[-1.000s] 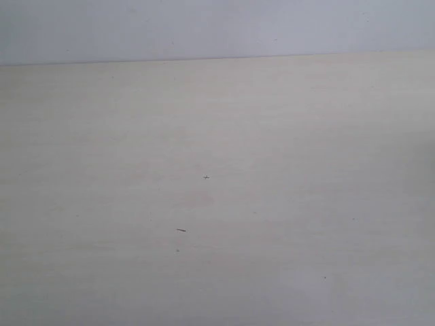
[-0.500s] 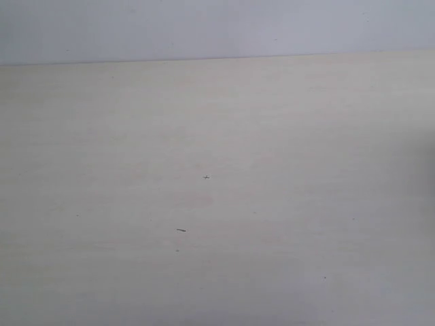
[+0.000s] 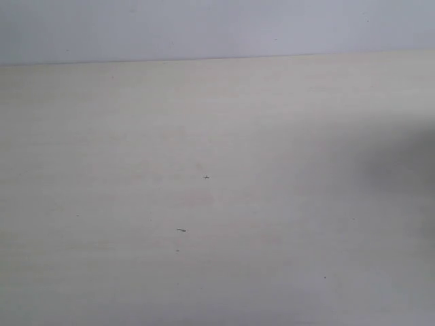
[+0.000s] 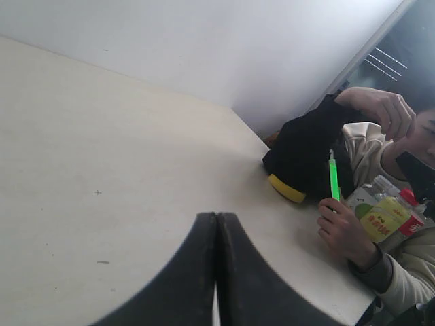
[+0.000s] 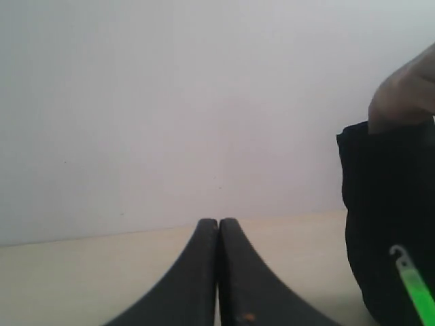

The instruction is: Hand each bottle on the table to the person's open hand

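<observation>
Counter: one; broad, flat, pale beige wood-grain; soft shadow at right side in exterior view.
Wall: plain grey-white, behind counter.
Person: one, at counter corner; two hands showing.
Black bundle: one, yellow patch at base, on counter corner.
Pincers: two; left pincer pressed together, empty; right pincer same.
Bottles: bunched off counter against person's chest; yellow-labelled and white-green ones readable; total count unclear.
Green stick: one, upright above person's hand.
Dark specks: few.
</observation>
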`<action>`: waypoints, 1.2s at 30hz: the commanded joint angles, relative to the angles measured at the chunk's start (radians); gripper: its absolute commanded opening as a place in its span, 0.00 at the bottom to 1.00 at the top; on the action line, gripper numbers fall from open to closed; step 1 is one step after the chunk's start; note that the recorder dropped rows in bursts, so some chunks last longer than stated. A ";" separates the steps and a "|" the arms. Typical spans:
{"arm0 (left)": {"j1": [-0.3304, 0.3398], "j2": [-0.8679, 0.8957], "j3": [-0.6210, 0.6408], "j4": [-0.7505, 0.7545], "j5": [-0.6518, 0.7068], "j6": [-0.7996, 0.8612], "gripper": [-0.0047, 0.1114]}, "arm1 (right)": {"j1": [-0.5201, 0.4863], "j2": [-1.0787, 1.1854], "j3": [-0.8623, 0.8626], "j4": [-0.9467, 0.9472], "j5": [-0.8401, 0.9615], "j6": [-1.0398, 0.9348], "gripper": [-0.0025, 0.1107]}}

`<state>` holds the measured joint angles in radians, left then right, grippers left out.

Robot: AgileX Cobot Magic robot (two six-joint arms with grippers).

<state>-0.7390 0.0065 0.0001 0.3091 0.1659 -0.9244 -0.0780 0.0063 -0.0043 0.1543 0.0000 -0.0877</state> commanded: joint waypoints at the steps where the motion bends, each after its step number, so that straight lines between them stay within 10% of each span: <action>1: 0.000 -0.006 0.000 -0.003 -0.006 0.004 0.04 | -0.006 -0.006 0.004 -0.179 0.036 0.190 0.02; 31: 0.000 -0.006 0.000 -0.003 -0.006 0.004 0.04 | -0.006 -0.006 0.004 -0.232 0.100 0.323 0.02; 36: 0.126 -0.006 0.000 0.162 -0.006 0.076 0.04 | -0.006 -0.006 0.004 -0.232 0.102 0.323 0.02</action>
<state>-0.6799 0.0065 0.0001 0.3895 0.1659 -0.8884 -0.0780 0.0063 -0.0043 -0.0695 0.1033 0.2315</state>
